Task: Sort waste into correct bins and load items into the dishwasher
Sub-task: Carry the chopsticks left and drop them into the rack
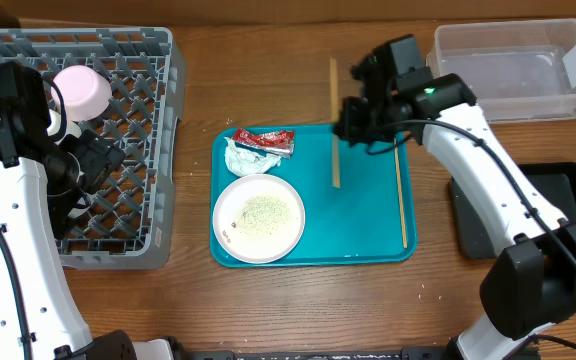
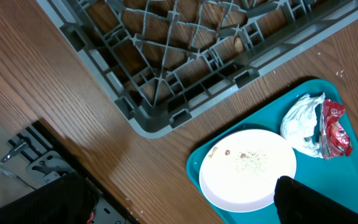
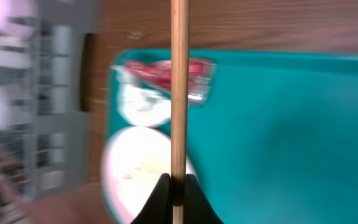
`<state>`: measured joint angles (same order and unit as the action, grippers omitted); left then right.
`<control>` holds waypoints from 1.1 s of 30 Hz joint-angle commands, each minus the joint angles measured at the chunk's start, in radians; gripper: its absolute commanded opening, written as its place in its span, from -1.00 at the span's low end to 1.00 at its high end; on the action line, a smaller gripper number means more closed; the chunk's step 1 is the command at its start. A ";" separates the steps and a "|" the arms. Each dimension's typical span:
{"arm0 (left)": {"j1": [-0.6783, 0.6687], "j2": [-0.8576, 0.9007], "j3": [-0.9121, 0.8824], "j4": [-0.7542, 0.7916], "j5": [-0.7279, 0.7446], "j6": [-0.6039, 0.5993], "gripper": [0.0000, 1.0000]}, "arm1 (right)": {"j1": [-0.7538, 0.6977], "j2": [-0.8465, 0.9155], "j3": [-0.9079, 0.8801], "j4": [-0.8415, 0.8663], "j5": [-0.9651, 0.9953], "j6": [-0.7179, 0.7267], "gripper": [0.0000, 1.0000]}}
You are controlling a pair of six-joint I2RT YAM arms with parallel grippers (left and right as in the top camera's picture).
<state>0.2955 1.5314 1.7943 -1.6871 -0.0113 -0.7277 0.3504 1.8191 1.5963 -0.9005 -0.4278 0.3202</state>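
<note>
One chopstick (image 3: 179, 93) is pinched between the fingers of my right end effector (image 3: 178, 186), held over the teal tray (image 1: 363, 215) mid-table (image 1: 268, 300), its far end reaching past the tray towards the far edge. The second chopstick (image 1: 400, 195) lies along the tray's right side. I judge the step to be loading chopsticks into the dish rack (image 1: 143, 150) at the far left corner, where the pink dish (image 1: 81, 90) sits. Next I must carry this stick leftwards, above the plate (image 1: 290, 235), napkin (image 1: 240, 160) and red packet (image 1: 265, 140), and lay it flat so it cannot slip through the lattice. My left end effector (image 1: 96, 158) hovers over the rack; it is spread wide.
</note>
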 commanded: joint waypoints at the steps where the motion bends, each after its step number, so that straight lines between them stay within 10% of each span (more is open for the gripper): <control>1: 0.003 -0.002 0.019 -0.002 0.001 -0.013 1.00 | 0.082 -0.003 0.015 0.093 -0.149 0.146 -0.92; 18: 0.003 -0.002 0.019 -0.002 0.001 -0.013 0.99 | 0.486 0.245 0.014 0.891 0.019 0.775 -0.92; 33: 0.003 -0.002 0.019 -0.002 0.001 -0.013 0.99 | 0.574 0.355 0.015 1.090 0.060 0.840 -0.92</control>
<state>0.2955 1.5314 1.7943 -1.6875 -0.0113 -0.7277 0.9173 2.1765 1.5963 0.1764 -0.3923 1.1465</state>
